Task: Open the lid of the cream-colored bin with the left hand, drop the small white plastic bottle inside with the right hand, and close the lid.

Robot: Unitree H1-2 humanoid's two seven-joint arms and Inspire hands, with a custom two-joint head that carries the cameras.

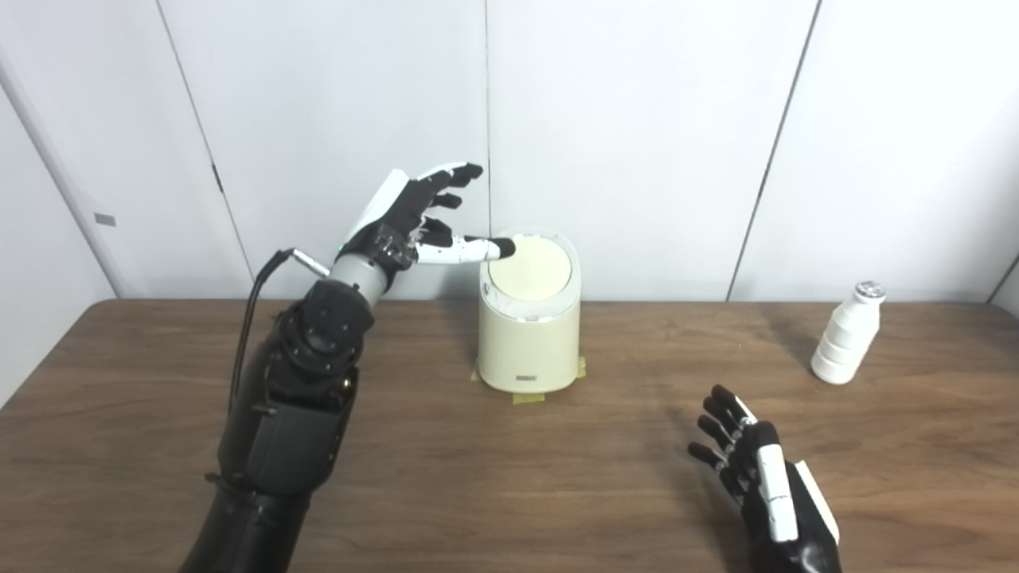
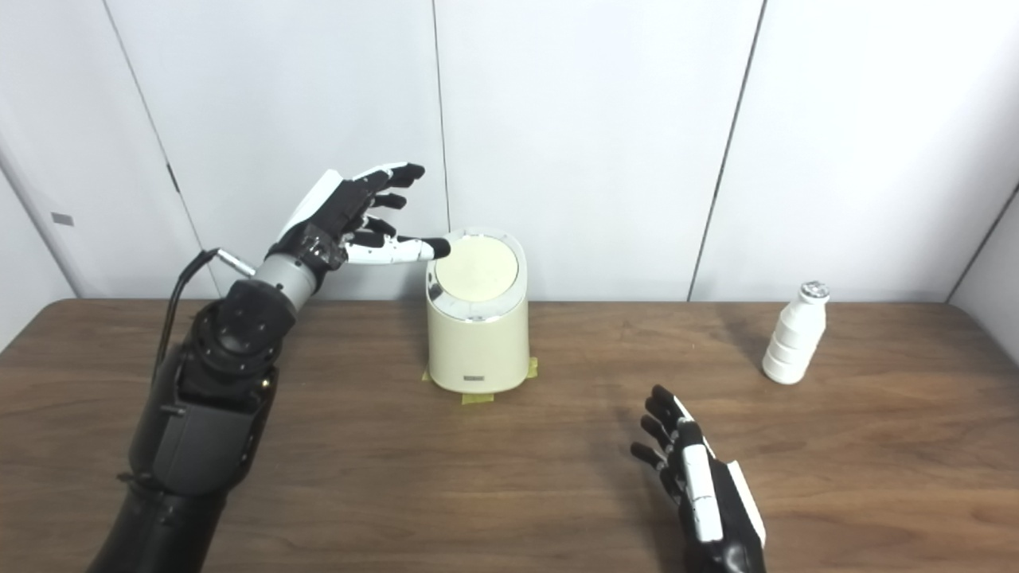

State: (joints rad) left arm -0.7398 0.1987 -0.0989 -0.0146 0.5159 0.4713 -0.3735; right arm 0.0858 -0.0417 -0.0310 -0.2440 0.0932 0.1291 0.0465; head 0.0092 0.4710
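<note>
A cream-coloured, round-cornered plastic bin (image 1: 529, 338) is seen upright at centre of a dark wood-grain table (image 1: 493, 485), w/ yellowish tape tabs (image 1: 528, 396) showing at its base. A small dark label (image 1: 527, 377) is carried low on the bin's front; its writing is too small to be read. The bin's round cream lid (image 1: 529, 267) is shut, tilted slightly toward the cameras and ringed by a white and silver collar.

The left hand (image 1: 414, 219) is held raised beside the bin's upper left, fingers spread and empty; its thumb (image 1: 478, 249) is stretched out sideways, w/ the black tip at the lid's left rim. Contact cannot be confirmed.

The small white ribbed plastic bottle (image 2: 791, 344) is set upright at far right of the table, well apart from the bin, long axis near vertical, leaning slightly right, silver foil cap (image 2: 814, 290) at top. No print is made out on it.

The right hand (image 2: 700, 485) is held low over the table's near right, fingers apart and pointing away from the robot, nothing gripped, well short of the bottle. White wall panels (image 1: 637, 119) are seen behind.
</note>
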